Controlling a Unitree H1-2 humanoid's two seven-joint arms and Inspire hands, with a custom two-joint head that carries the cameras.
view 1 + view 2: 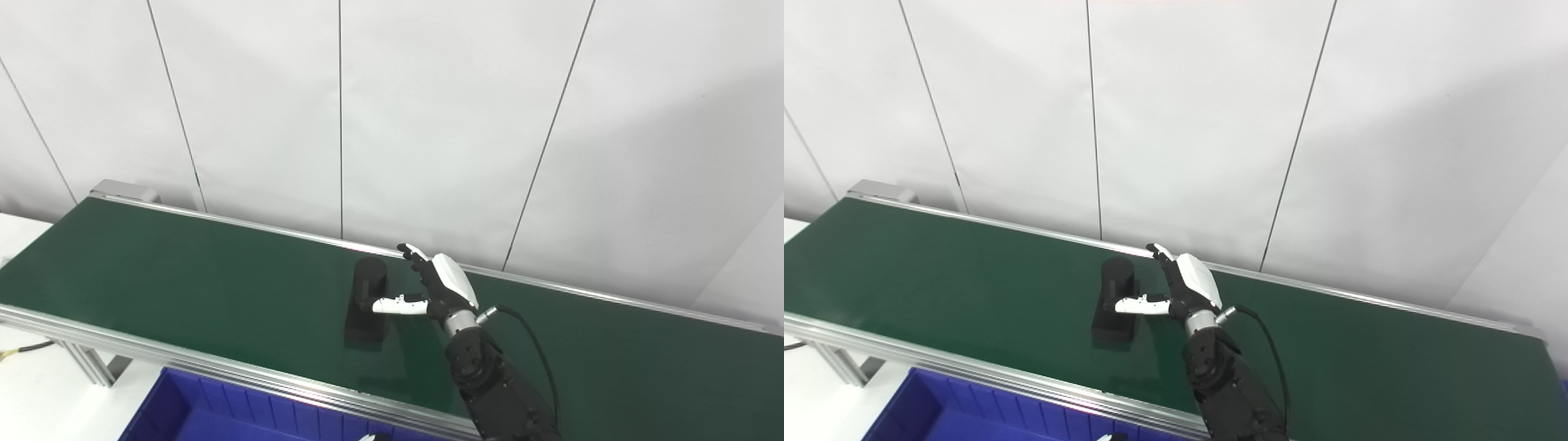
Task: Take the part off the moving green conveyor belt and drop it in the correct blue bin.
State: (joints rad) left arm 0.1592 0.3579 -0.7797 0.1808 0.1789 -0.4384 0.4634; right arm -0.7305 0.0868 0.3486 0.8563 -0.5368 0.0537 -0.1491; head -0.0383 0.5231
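Right hand is reaching over the green conveyor belt, fingers spread and released, thumb lying across the black part but not closing on it. The part, a cylinder on a block base, is sitting mid-belt. Blue bin is waiting below the near rail, probably for a short drop. Left hand is just showing at the bottom edge.

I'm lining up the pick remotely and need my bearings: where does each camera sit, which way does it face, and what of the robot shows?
Left eye view: on the head, looking down over the green belt toward the white wall; right hand and forearm show.
Right eye view: beside it, facing the same way; same arm, shifted left.
Shared: black part by the open hand, blue bin below.
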